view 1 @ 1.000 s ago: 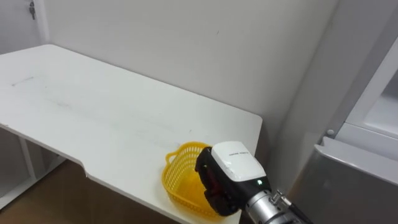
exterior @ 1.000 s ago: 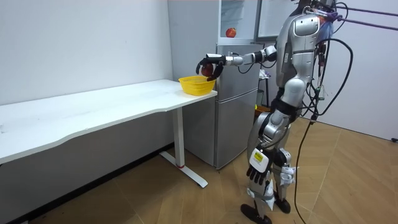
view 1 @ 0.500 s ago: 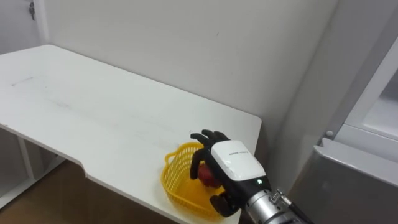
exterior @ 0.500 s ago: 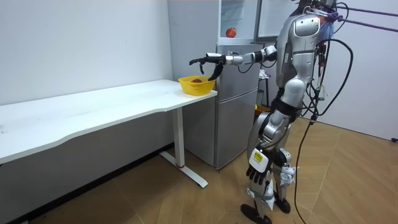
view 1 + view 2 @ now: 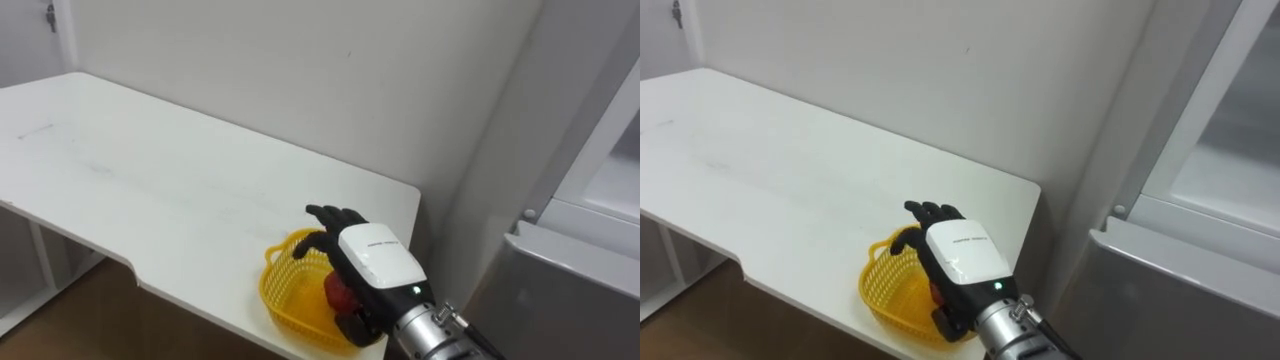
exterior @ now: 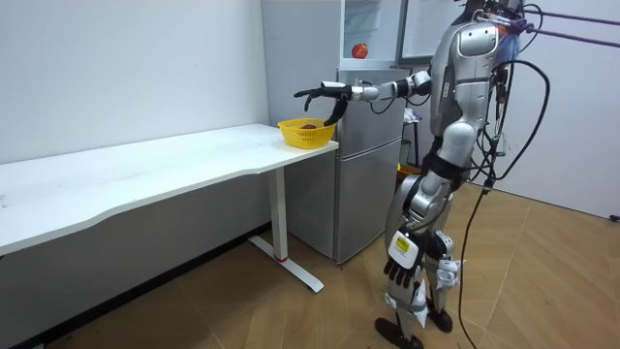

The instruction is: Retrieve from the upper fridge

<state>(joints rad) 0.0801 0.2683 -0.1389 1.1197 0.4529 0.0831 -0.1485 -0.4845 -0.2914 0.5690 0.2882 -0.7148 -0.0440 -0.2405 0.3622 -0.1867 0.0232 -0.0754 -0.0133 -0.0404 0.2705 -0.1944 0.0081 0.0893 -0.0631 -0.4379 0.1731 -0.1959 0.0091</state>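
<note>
Yellow basket (image 5: 276, 287) is sitting just under the right hand (image 5: 375, 260), which is hovering, fingers spread, over the apple (image 5: 337, 293). I judge lifting straight up is clearing the rim best.

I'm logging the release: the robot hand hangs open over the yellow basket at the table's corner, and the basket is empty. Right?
Not empty: the left eye view shows a red fruit lying in the yellow basket, below the open right robot hand. The rest holds: the basket sits at the corner of the white table.
</note>
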